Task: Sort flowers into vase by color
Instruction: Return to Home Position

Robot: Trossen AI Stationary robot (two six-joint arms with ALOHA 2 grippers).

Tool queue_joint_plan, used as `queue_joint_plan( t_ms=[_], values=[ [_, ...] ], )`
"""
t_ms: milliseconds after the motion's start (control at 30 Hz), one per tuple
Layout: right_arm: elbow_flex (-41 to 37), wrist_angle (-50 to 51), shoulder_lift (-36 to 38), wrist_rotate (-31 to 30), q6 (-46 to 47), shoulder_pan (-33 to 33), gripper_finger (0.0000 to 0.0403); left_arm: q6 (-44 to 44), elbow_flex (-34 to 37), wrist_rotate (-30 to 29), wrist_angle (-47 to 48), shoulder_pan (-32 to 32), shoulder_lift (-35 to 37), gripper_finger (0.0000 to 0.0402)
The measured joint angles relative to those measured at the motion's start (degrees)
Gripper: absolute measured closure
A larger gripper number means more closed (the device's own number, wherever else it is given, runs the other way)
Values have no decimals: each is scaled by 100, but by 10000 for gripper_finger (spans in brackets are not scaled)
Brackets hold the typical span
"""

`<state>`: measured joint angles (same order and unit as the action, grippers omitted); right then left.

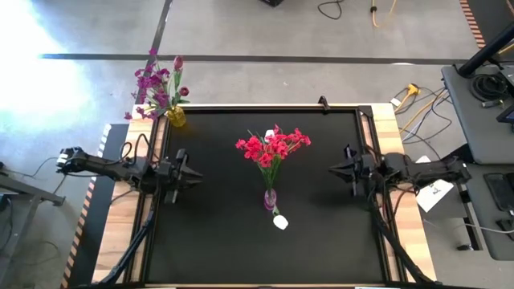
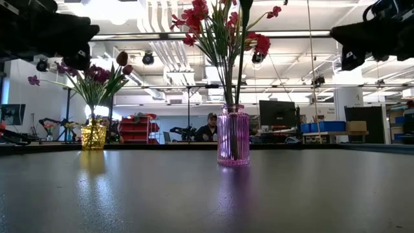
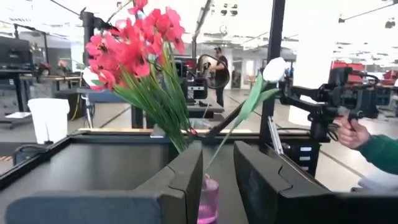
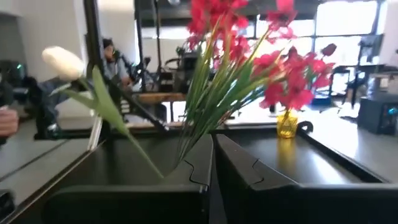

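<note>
Two sets of jaws flank the violet vase (image 1: 270, 198), red flowers (image 1: 273, 147) and a white tulip (image 1: 279, 222) standing in it, well apart from my left jaws, slightly spread, and right jaws, pressed together.

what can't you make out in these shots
1. Violet vase: stems inside too small in the high view; hidden behind the right tool in its wrist view.
2. Left tool: cut off by the top edge in the low view.
3. Purple flowers in the yellow vase: number too small to count.
</note>
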<state>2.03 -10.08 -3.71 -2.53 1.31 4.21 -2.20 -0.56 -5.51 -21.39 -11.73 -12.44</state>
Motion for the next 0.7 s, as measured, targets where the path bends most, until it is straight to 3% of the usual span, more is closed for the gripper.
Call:
queue_joint_plan(
  t_ms=[133, 400, 500, 700],
  values=[
    [-54, 315, 140, -1, 54, -141, 390, -48, 0, -27, 71, -6, 40, 324],
    [-134, 283, 160, -3, 541, -71, 390, -151, -32, -744, 87, -6, -81, 324],
    [-134, 220, 86, 0, 756, 138, 390, -151, -34, -745, 94, -7, -114, 324],
    [-115, -880, -375, 101, 629, 931, 390, -151, -42, -746, 92, -7, -216, 324]
  ],
)
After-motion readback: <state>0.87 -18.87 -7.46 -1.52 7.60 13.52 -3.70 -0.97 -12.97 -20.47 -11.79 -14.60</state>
